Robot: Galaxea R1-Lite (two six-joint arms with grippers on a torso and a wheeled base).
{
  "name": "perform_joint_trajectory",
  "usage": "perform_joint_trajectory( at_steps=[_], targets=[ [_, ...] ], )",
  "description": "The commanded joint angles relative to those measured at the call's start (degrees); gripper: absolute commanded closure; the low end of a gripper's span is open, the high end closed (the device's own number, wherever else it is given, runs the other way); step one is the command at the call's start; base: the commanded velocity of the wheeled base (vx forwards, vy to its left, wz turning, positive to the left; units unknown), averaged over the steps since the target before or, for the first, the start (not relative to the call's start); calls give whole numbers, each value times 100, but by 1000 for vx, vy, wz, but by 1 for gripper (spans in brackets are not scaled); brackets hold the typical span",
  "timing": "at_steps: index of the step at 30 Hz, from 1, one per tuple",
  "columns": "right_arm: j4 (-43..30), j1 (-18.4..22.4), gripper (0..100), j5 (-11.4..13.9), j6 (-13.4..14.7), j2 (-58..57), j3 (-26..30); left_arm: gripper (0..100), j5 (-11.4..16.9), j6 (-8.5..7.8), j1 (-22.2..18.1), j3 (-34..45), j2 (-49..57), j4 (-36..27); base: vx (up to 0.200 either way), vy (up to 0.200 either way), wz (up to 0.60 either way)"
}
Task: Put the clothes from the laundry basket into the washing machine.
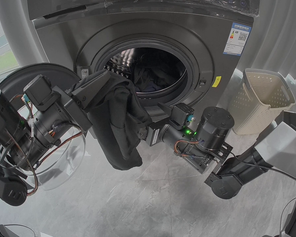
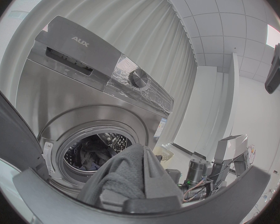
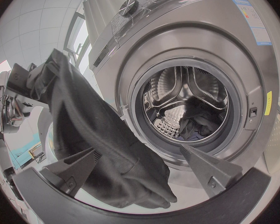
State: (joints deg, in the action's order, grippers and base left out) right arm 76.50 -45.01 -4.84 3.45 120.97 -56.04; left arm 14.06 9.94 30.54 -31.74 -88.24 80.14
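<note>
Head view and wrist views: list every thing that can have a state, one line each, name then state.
left tool: shut on the dark garment.
right tool: open, fingers wide apart.
dark garment: hanging from the left tool, in front of the doorway.
washing machine door: open, swung to the robot's left.
drum: holds dark clothes.
laundry basket: upright, no clothes showing inside.
</note>
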Motion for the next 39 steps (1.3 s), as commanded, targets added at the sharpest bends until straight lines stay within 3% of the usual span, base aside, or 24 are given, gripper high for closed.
perform_joint_trajectory(
  at_steps=[1,5,6,15,28,29,39],
  targets=[
    [6,133,0,124,-2,366,-302,100,9,0,5,10,8,45,0,0,0],
    [199,141,0,203,-2,489,-469,100,9,0,5,10,-9,45,0,0,0],
    [340,124,100,203,-11,533,-478,100,9,0,5,19,-9,45,0,0,0],
    [595,45,100,212,-73,217,-373,100,18,0,5,169,-159,54,0,0,0],
    [577,-324,100,141,-11,-1031,612,100,27,26,154,221,-616,54,0,0,0],
    [586,-324,100,141,-2,-1075,612,0,18,52,154,204,-695,54,0,0,0],
    [577,-342,100,141,-2,-1242,480,0,18,131,5,441,-1591,186,0,0,0]
  ],
)
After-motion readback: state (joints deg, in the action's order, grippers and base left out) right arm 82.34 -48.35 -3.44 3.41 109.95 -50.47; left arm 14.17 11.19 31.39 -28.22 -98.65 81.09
